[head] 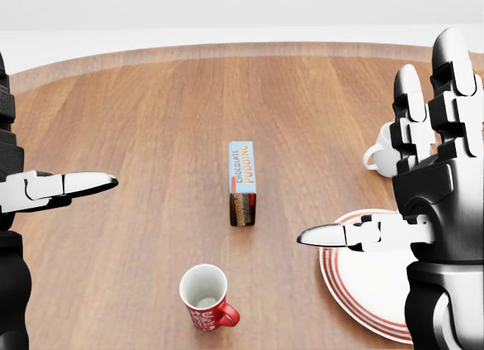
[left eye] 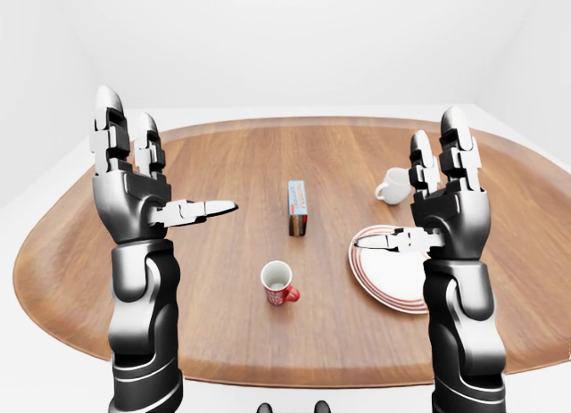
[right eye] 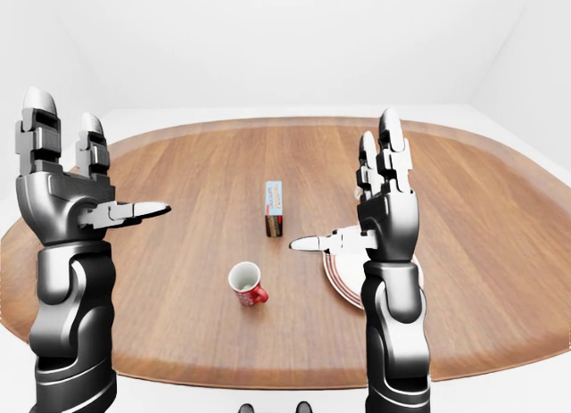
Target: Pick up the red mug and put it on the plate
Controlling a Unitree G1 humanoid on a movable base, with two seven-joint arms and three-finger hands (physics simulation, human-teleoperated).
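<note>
Beside the red mug [head: 205, 298], box [head: 242, 183] reads "CHOCOLATE PUDDING"

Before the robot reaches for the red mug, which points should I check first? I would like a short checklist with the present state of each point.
1. Red mug stands upright on the table, opening up: ok.
2. Mug handle faces the head view's right, toward the plate: ok.
3. Plate has nothing on it where it shows; the right arm covers part of it: ok, as far as visible.
4. Right hand is open, fingers up, raised above the table: ok.
5. Left hand is open and holds nothing: ok.
6. Pudding box and white mug stand apart from the red mug: ok.
</note>
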